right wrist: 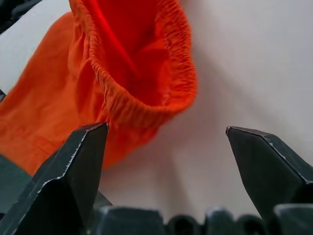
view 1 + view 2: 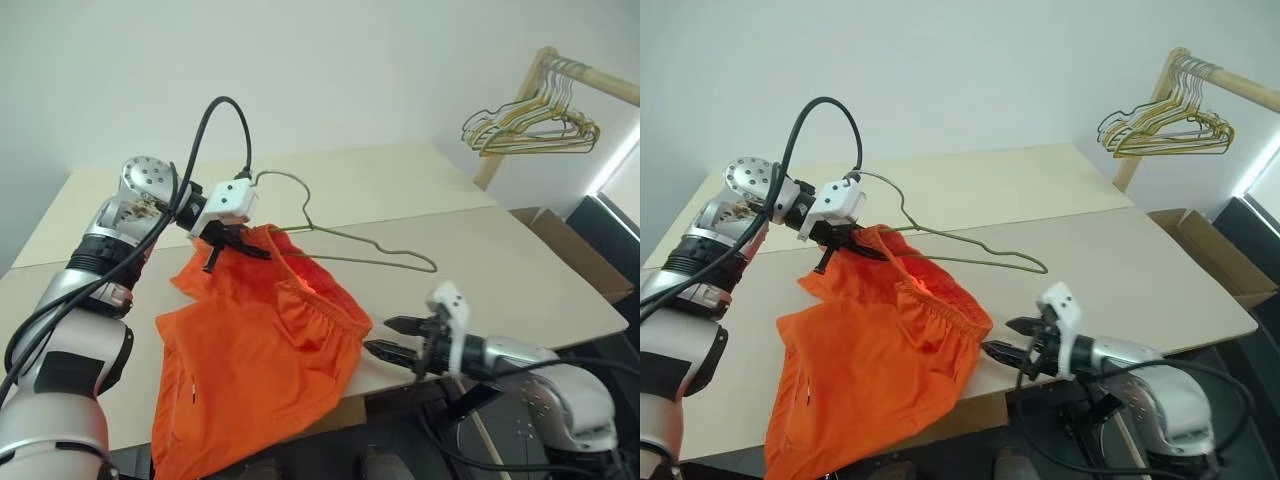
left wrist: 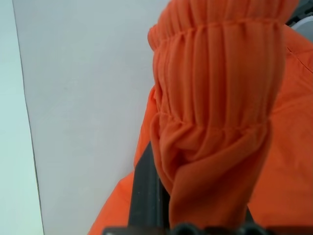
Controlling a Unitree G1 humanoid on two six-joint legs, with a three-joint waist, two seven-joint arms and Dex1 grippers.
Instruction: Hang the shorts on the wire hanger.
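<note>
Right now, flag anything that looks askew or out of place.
The shorts droop over the table's front edge, waistband bunched in the shut left gripper. The wire hanger pokes out sideways, hook beside that gripper.

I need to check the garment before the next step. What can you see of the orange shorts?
The shorts are bright orange, thin, soft fabric with a gathered elastic waistband. The left gripper is shut on a bunch of the waistband and holds it up above the table. The rest drapes down over the table's near edge, with the waist opening gaping toward the open right gripper, which is near it but apart. The wire hanger meets the fabric at the left gripper and juts out past the shorts.
</note>
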